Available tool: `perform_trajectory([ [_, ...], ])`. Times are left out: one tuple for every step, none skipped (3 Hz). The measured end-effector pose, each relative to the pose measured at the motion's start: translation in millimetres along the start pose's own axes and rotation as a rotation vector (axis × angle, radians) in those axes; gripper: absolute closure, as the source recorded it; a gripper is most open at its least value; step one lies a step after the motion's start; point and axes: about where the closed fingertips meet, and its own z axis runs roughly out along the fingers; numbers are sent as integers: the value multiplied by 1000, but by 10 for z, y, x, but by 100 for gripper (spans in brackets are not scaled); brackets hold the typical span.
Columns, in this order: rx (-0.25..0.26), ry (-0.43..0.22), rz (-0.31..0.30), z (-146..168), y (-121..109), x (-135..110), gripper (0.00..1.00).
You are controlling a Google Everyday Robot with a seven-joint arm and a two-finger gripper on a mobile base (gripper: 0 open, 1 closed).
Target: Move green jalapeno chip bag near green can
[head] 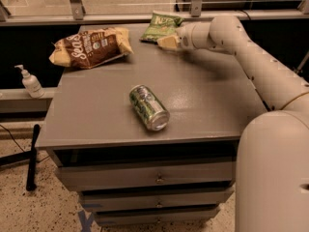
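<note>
Pincer (167, 42) sits at the near right corner of the green jalapeno chip bag (161, 25), which lies at the far edge of the surface (96, 120). Whether it is clenched I cannot tell. The bag looks light, crinkly and slippery, so a pinch on its edge seam seems best. The green can (149, 107) lies on its side mid-surface, well apart.

Can't see the near right corner of the green jalapeno chip bag (160, 25), tucked behind the tool (166, 43) at the far side of the worktop (96, 124). Touching or just beside, can't say. No reading the blurred print on the green can (148, 107), well this side of the tool. Cropped at right and bottom, below the tool: robot body (275, 178).
</note>
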Motion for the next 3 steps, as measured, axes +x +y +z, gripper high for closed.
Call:
perform_trajectory([
  [0, -5, 1, 21, -8, 4, 64],
  [8, -12, -8, -44, -23, -22, 88],
  [21, -19, -27, -252, -25, -93, 100],
])
